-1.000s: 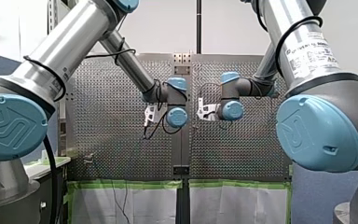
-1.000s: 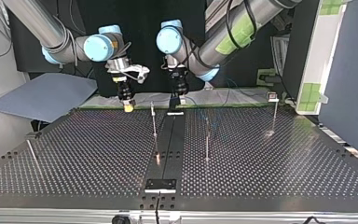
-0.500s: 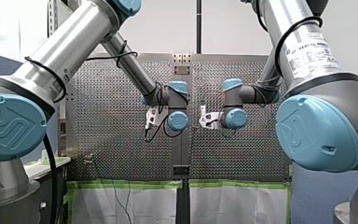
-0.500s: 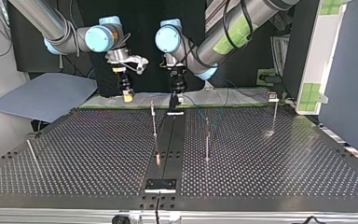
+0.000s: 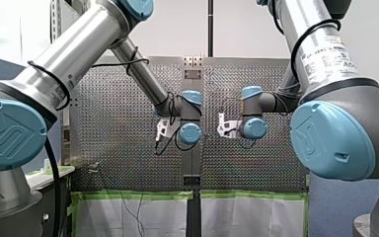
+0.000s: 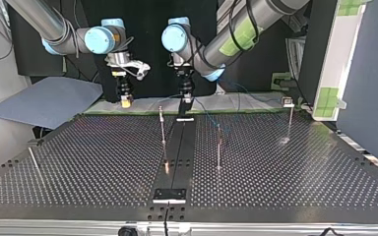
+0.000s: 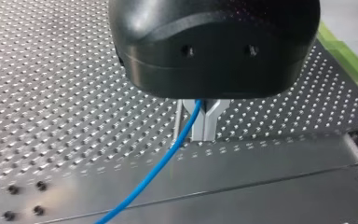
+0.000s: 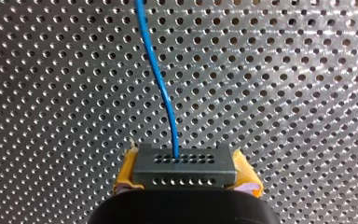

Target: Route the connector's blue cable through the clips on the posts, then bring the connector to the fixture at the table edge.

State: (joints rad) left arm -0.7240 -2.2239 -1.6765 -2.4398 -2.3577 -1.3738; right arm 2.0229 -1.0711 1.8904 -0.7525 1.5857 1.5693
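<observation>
1. Yellow-padded fingers (image 8: 127, 173) of my right gripper (image 6: 125, 102), at the top view's left, clamp the grey connector (image 8: 184, 168), raised near the table's (image 6: 78, 162) far edge.
2. Beside it, my left gripper's (image 6: 183, 98) metal fingers (image 7: 210, 122) pinch the blue cable (image 7: 158, 168).
3. Thin posts (image 6: 219, 147) stand upright further forward.

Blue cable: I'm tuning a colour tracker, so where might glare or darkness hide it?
Right wrist view: evenly lit, blue cable distinct down to the connector, though the table glints. Left wrist view: distinct too, over sheen. Top view: only a faint thin line.
</observation>
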